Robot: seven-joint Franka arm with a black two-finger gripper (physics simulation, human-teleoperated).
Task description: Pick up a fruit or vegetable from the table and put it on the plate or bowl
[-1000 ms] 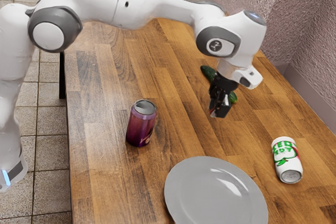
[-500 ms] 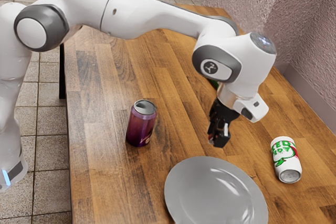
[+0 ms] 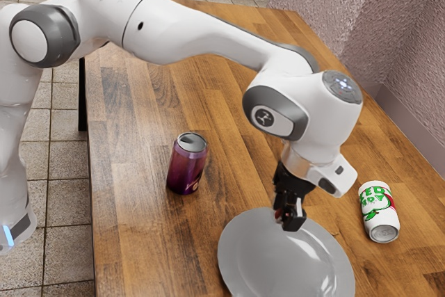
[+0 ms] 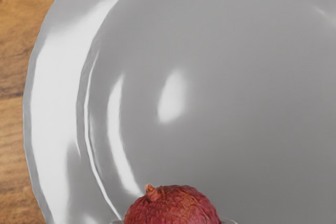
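My black gripper [image 3: 287,217] hangs just above the far rim of the grey plate [image 3: 257,273], shut on a small red, rough-skinned fruit [image 3: 278,215] that peeks out between the fingers. In the wrist view that red fruit [image 4: 172,205] with a short stem sits right under my hand, and the glossy grey plate [image 4: 220,66] spreads out below it.
A purple can [image 3: 186,163] stands upright on the wooden table [image 3: 153,102] at the exterior view's left of the plate. A white can with green and red print [image 3: 378,211] lies on its side at the exterior view's right. A wall runs along the table's far side.
My hand has carried the red fruit from near the green vegetable toward the plate and lower, and now hovers over the plate's rim. The green vegetable is now hidden behind the arm.
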